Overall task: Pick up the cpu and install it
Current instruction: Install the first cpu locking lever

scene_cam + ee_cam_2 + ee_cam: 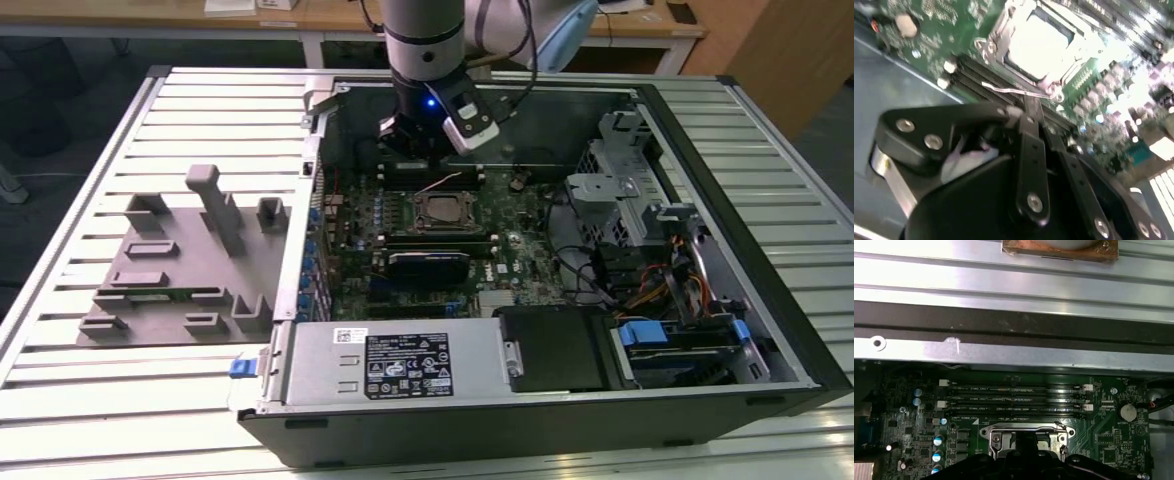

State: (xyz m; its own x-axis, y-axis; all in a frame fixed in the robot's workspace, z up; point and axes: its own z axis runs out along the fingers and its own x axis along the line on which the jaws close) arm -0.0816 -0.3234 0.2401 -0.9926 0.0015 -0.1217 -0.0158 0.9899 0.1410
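Observation:
The cpu [441, 212] is a pale silver square lying flat inside its socket frame in the middle of the green motherboard [514, 270], inside the open computer case. In the second wrist view the cpu [1040, 42] glares bright in the socket, with a thin wire lever [1009, 90] along the socket's edge. My gripper [424, 160] hangs just behind the socket, toward the case's rear wall, a little above the board. Its black fingers [1026, 102] meet at the tips with nothing between them. In the first wrist view the gripper [1024, 456] sits over the socket frame [994, 432].
Memory slots [1014, 395] run between the socket and the case wall. A black finned block [427, 265] lies in front of the socket. The power supply [387, 365] fills the case front, and drive cages with cables [641, 210] stand at the exterior view's right. A grey fixture with upright blocks [174, 270] lies outside the case.

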